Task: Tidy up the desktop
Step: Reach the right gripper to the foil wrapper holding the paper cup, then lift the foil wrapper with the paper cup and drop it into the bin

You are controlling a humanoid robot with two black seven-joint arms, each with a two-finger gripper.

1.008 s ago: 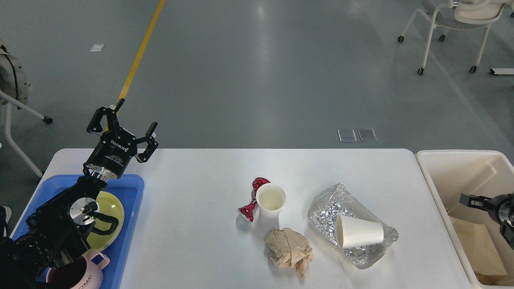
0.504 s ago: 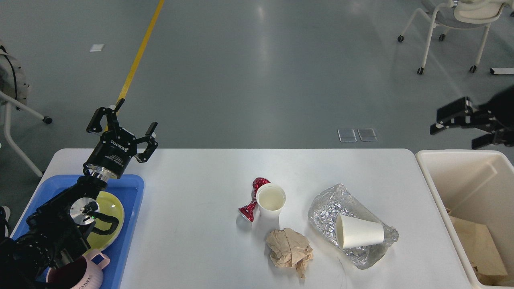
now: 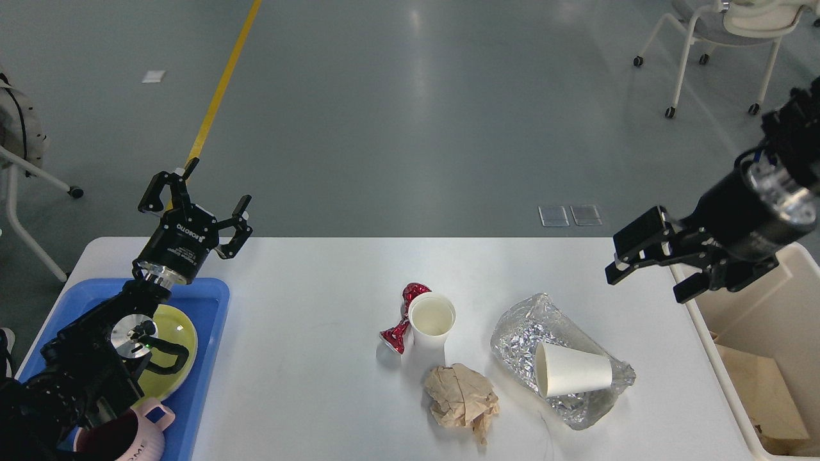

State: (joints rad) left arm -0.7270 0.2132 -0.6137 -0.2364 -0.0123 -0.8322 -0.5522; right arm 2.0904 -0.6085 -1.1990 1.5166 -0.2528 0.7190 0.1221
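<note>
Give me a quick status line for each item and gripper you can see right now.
left gripper: open, empty, raised above the blue tray
right gripper: open, empty, above the desktop
standing paper cup: upright, empty
second paper cup: tipped on its side on the foil bag
brown paper: crumpled
red wrapper: twisted, beside standing cup
cream bin: open, brown paper inside

Clutter, tray and bin

A red foil wrapper [image 3: 401, 317] touches an upright paper cup [image 3: 432, 319]; a crumpled brown paper ball [image 3: 461, 399] lies just in front. A second paper cup [image 3: 570, 377] lies tipped on a silver foil bag [image 3: 544, 346]. The blue tray [image 3: 208, 333] holds a yellow-green plate [image 3: 176, 333] and a pink mug [image 3: 144, 438]. The cream bin [image 3: 737, 378] contains brown paper [image 3: 765, 390].
</note>
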